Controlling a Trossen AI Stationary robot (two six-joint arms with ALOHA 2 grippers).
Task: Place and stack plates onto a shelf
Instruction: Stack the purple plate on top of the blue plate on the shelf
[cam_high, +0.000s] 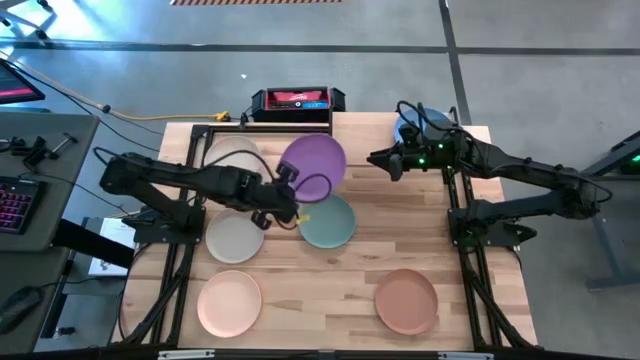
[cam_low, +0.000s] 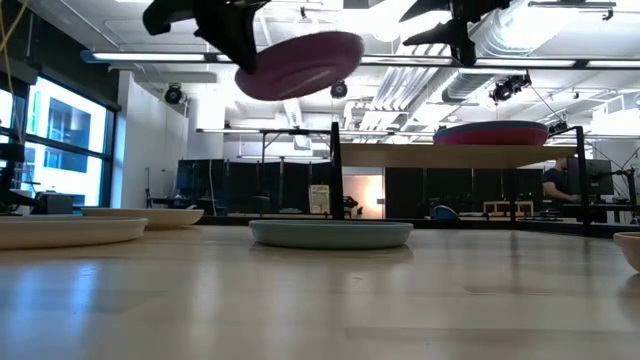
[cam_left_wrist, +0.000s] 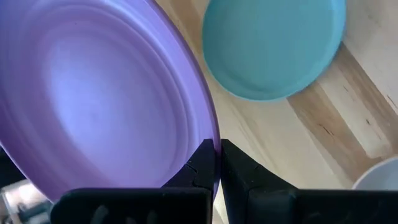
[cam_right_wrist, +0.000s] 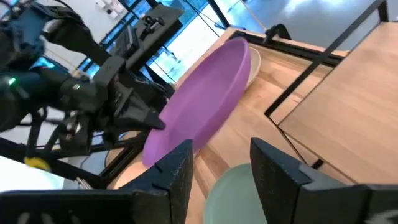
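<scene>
My left gripper (cam_high: 287, 197) is shut on the purple plate (cam_high: 313, 165) and holds it in the air over the table's middle, above the teal plate (cam_high: 327, 222). In the low view the purple plate (cam_low: 300, 65) hangs high and tilted. My right gripper (cam_high: 385, 160) is open, hovering at the shelf's (cam_low: 400, 155) left end, fingers pointing at the purple plate (cam_right_wrist: 205, 99). A magenta plate (cam_low: 490, 133) rests on the shelf. A blue plate (cam_high: 408, 125) shows partly under my right arm. My left gripper pinches the purple plate's rim (cam_left_wrist: 210, 134) between its two fingers (cam_left_wrist: 200, 167), on the side toward the table's left and near edges. The fingers come steeply downward from the table's left. The plate is lifted clear and tilted, its far-right side higher.
Resting flat on the tabletop are the cream plate (cam_high: 232, 155), grey-beige plate (cam_high: 235, 238), peach-pink plate (cam_high: 229, 303) and terracotta plate (cam_high: 406, 300). A black frame (cam_high: 260, 130) stands at the far left. A red-and-black box (cam_high: 297, 100) sits beyond the far edge.
</scene>
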